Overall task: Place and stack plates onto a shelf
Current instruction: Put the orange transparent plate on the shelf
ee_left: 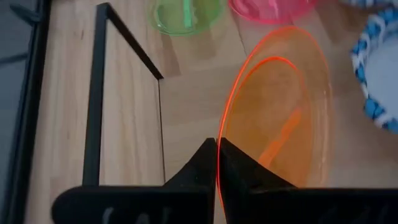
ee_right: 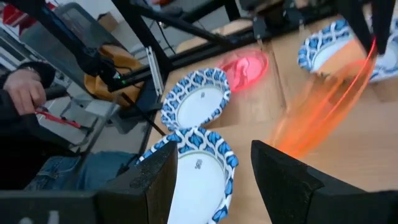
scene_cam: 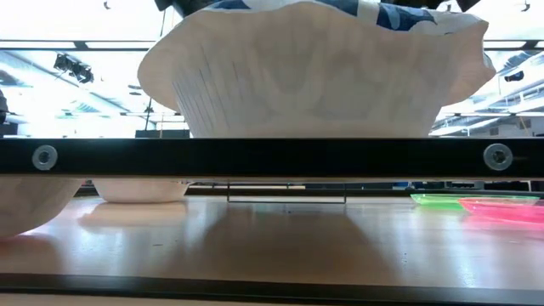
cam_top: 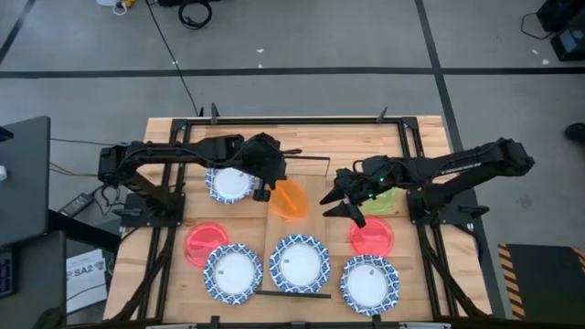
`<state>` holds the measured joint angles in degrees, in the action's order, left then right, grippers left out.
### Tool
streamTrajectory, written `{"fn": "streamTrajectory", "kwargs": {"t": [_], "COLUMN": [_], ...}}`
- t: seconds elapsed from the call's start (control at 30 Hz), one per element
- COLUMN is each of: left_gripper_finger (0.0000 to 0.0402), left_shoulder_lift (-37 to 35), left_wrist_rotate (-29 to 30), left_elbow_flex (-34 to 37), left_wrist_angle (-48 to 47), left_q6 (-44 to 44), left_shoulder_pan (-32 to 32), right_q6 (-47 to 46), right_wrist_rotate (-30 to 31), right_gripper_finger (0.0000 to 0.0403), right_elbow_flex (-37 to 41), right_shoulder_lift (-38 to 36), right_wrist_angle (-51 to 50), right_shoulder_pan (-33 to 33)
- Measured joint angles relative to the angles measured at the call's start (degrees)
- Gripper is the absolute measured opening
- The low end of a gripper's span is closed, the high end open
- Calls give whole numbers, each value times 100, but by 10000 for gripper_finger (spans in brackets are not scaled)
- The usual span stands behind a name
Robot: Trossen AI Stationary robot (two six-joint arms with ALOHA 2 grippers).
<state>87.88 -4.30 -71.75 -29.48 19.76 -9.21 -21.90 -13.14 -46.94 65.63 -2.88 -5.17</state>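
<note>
The left gripper (cam_top: 274, 189) sits just left of the table's centre, its fingers (ee_left: 233, 171) pressed together on the rim of the orange plate (cam_top: 291, 199), which stands tilted on edge with its lower rim toward the tabletop (cam_top: 315, 228); in the left wrist view that plate (ee_left: 283, 118) rises from the pinched fingertips with the black rail of the shelf (ee_left: 99, 93) alongside; the right gripper (cam_top: 340, 199) hangs at three o'clock of the orange plate, near but apart from it, its fingers (ee_right: 286, 177) spread with nothing between them; under that arm, at about two o'clock from the table's centre, lies the yellow-green plate (cam_top: 384, 199), and just at its six o'clock a red-pink plate (cam_top: 372, 237); a second red-pink plate (cam_top: 203, 241) lies at eight o'clock from the centre; three blue-rimmed white plates form a row along the six o'clock edge, left (cam_top: 232, 272), middle (cam_top: 300, 263) and right (cam_top: 369, 283); the fourth blue-rimmed plate (cam_top: 228, 185) lies at ten o'clock, partly under the left arm; the shelf (cam_top: 306, 146) runs down the middle from the twelve o'clock side to the six o'clock side; in the right wrist view a person's hand (ee_right: 25, 90) shows beyond the table.
</note>
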Motion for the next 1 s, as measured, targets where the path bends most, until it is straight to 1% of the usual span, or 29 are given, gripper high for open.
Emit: {"fn": "streamTrajectory", "kwargs": {"t": [0.13, 0.27, 0.4, 0.67, 0.83, 1.0], "left_gripper_finger": [13, 13, 13, 13, 13, 13], "left_shoulder_lift": [81, 212, 428, 864, 987, 997], "left_wrist_rotate": [-2, 7, 20, 111, 237, 252], "left_elbow_flex": [-4, -4, -6, -5, -23, -2], "left_wrist_angle": [98, 226, 287, 394, 531, 414], "left_q6": [-801, -1273, -1319, -1310, -1310, -1332], "left_shoulder_pan": [0, 0, 0, -101, -175, -188], "right_q6": [48, 171, 259, 261, 261, 261], "right_wrist_rotate": [20, 21, 39, 409, 500, 515], "right_gripper_finger": [210, 210, 210, 210, 210, 210], "right_elbow_flex": [0, 0, -2, 0, 2, 0], "right_shoulder_lift": [-158, -186, -142, -9, -13, -13], "right_wrist_angle": [-126, -129, -175, -440, -517, -505], "right_shoulder_pan": [0, 0, 0, 0, 0, 0]}}
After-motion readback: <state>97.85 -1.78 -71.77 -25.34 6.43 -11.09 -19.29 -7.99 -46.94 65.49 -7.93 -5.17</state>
